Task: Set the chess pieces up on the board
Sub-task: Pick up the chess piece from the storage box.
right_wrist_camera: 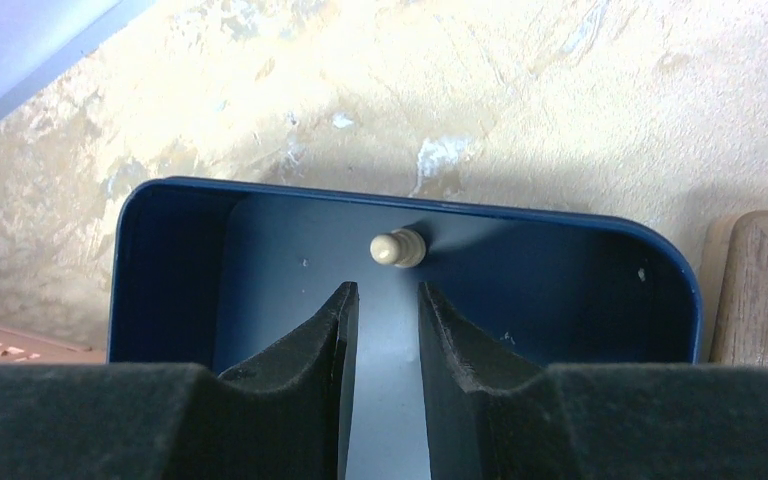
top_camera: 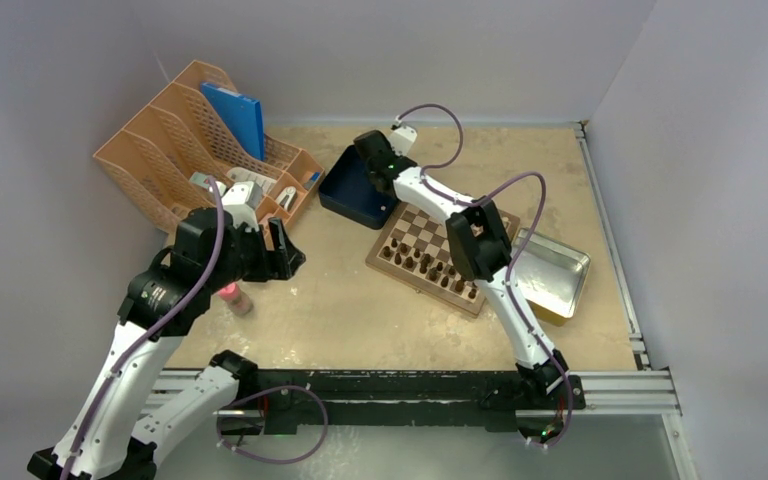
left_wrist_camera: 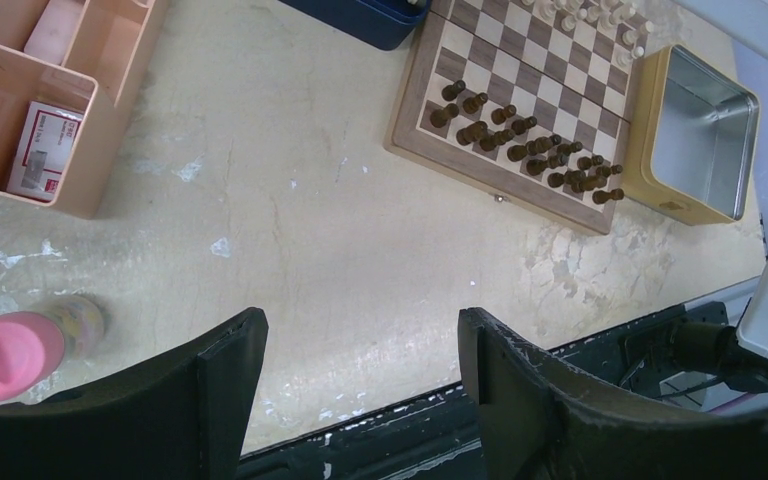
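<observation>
The right fingers (right_wrist_camera: 330, 340) are hanging over the square dark blue tray (right_wrist_camera: 280, 250) at the far side of the table (left_wrist_camera: 310, 230), standing narrow with a bare gap between them and gripping nothing. Just beyond their tips a single pale cream wooden chess piece (right_wrist_camera: 397, 247) is standing upright on the tray floor, close to the far wall. It is looking light, stiff and smooth. Being rounded and upright, it will probably tip or skid on the slick floor if nudged. The thicker base end seems the surest place to pinch, with the fingers straddling the body squarely. The square wooden chessboard (left_wrist_camera: 520, 70) with dark and cream checks is sitting beside the tray. It is carrying other cream pieces (left_wrist_camera: 585, 20) along its far rows and dark brown pieces (left_wrist_camera: 530, 150) along its near rows. A shiny metal tray (left_wrist_camera: 700, 140) is resting against its other side. The left fingers (left_wrist_camera: 230, 380) are spreading wide and empty above bare table, near a pink-capped bottle (left_wrist_camera: 10, 355). A small red-and-white box (left_wrist_camera: 40, 150) is sitting in the peach organiser, its print too small to read, and no other writing is showing.
</observation>
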{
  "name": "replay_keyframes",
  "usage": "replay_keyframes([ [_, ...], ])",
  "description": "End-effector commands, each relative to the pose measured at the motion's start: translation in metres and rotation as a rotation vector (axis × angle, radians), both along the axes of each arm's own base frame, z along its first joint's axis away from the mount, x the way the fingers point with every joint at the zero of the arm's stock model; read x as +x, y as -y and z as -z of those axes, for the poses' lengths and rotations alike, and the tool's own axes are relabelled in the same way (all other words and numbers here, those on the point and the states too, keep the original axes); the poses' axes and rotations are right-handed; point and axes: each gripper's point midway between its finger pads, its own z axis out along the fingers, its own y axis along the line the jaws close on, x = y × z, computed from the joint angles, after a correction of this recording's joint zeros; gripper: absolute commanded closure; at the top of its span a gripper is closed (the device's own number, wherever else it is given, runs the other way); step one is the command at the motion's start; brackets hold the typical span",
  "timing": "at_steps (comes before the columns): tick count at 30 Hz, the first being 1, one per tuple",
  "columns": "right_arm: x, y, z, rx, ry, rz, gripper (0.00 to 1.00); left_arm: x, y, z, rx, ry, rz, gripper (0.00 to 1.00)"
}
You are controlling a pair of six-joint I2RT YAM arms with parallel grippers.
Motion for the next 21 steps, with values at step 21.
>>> replay_keyframes([
  [21,0.037,0.014,-0.021,0.005,0.115,0.006,0.69,0.014,-0.003,-0.017,0.032,0.069,-0.011,0.30],
])
